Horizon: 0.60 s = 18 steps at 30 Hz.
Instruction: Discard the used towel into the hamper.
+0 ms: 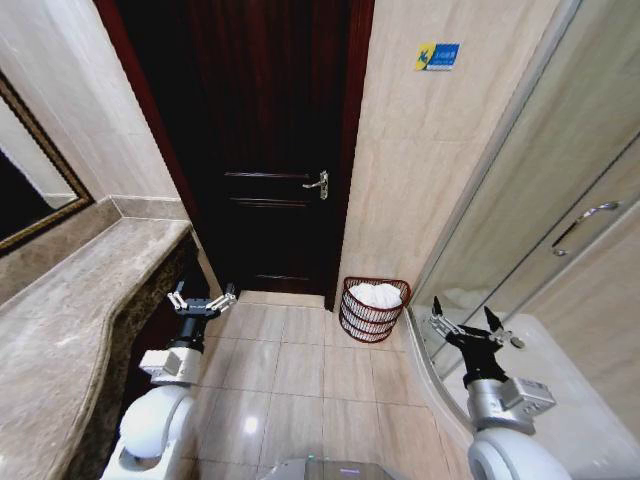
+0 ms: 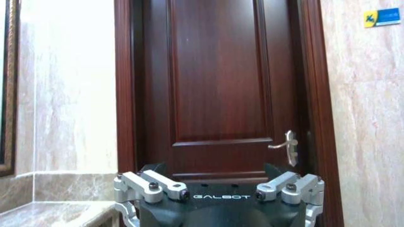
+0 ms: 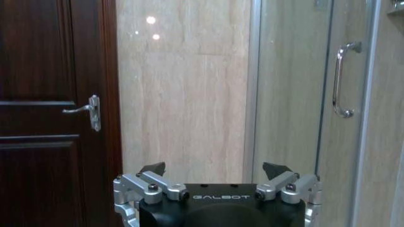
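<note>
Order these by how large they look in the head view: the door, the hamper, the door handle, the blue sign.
1. Door.
2. Hamper.
3. Blue sign.
4. Door handle, looks close to the sign, so unsure.

A: What colour is the hamper (image 1: 373,318)?
B: Dark reddish-brown openwork ribs, with a white towel (image 1: 376,295) inside.
A: And around it?
B: Beige floor tiles (image 1: 290,370), a dark mahogany door (image 1: 270,140), and a mottled grey-brown marble counter (image 1: 70,320).

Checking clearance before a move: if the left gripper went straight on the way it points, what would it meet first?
Probably the dark wooden door: the open left gripper faces it squarely, with nothing between, though the depth is unclear.
</note>
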Tool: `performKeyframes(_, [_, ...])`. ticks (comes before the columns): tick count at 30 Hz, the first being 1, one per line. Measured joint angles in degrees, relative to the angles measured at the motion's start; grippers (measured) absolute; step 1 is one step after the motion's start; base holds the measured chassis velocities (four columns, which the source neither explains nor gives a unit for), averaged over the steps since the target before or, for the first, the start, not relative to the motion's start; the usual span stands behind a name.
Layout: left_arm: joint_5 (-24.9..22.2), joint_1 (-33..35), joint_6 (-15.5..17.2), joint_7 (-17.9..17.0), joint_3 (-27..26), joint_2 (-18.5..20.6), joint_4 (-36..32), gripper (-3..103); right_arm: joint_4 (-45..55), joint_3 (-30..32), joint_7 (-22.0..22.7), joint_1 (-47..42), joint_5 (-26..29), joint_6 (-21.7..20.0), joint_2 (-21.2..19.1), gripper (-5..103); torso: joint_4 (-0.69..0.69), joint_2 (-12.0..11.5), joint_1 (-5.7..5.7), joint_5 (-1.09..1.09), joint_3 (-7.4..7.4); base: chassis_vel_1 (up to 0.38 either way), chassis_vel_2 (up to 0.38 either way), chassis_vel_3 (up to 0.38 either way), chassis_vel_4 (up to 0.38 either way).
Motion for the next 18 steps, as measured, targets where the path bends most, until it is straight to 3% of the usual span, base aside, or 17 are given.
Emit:
performKeyframes(8, [-0.1, -0.2, -1.7, -0.5, -0.1, -0.7, 1.7, 100, 0.0, -1.7, 0.3, 1.0, -1.0, -0.3, 0.2, 100, 0.0, -0.2, -0.07, 0.0, -0.1, 0.039, -0.028, -0.027, 0.034])
performKeyframes(18, [-0.2, -1.8, -2.2, -0.5, 0.0, -0.3, 4.5, 100, 0.0, -2.7, 0.7, 2.1, -2.6, 0.1, 0.7, 100, 0.0, -0.5, -0.24, -0.01, -0.27, 0.138, -0.13, -0.128, 0.132])
